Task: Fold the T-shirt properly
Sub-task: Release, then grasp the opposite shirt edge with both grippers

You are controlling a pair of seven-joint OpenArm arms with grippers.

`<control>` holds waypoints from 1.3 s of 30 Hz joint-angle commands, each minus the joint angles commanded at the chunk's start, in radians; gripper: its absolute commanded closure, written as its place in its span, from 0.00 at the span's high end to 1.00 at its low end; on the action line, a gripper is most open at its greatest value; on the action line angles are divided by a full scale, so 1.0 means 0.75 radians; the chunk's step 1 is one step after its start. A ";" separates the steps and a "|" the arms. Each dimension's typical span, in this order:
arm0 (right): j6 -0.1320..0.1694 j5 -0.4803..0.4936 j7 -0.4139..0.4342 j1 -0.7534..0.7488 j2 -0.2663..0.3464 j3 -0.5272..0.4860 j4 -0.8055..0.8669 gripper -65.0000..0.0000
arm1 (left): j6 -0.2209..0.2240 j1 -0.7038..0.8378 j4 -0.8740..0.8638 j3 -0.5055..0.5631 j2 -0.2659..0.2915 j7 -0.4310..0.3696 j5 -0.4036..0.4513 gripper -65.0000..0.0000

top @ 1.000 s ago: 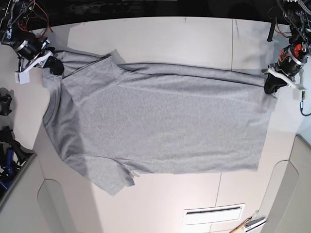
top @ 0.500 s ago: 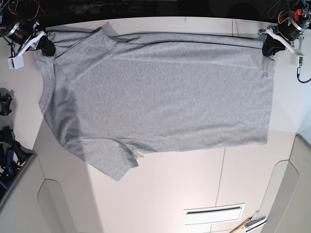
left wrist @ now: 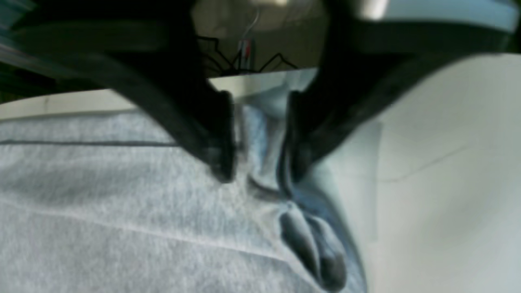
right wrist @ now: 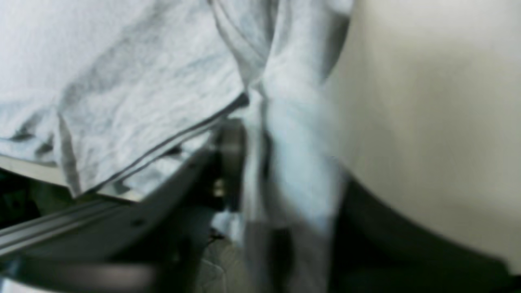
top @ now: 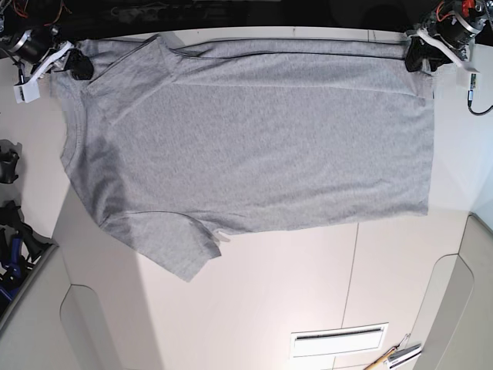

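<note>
Shirt: the grey T-shirt [top: 254, 139] is lying spread across the white table [top: 308, 293], plain side up, collar toward the base view's left, its far edge reaching the table's back edge.
Left gripper [top: 420, 58]: its jaws are pinching the shirt's hem corner at the back; in the left wrist view, cloth is bunching between the black fingers [left wrist: 211, 134].
Right gripper [top: 77, 65]: its jaws are squeezing a fold of cloth at the shoulder, near the collar.
</note>
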 joint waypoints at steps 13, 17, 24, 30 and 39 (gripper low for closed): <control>-0.011 -0.065 0.189 0.381 0.030 0.307 -0.010 0.46 | 0.000 -0.098 0.049 -0.366 -0.071 -0.001 -0.198 0.48; -0.012 -0.157 0.226 0.602 0.031 0.301 -0.089 0.46 | 0.000 -0.209 0.035 -0.349 -0.090 -0.002 -0.128 0.64; -0.011 -0.338 0.362 0.969 0.045 0.069 -0.559 0.46 | 0.000 -0.495 -0.230 -0.212 -0.220 -0.002 -0.057 0.64; -0.018 -0.518 0.594 1.161 0.039 -0.176 -0.873 0.46 | 0.000 -0.825 -0.576 -0.027 -0.298 -0.016 0.028 0.64; -0.105 -0.614 0.658 1.218 0.037 -0.219 -1.097 0.46 | 0.000 -1.276 -1.154 0.315 -0.313 -0.112 0.117 0.64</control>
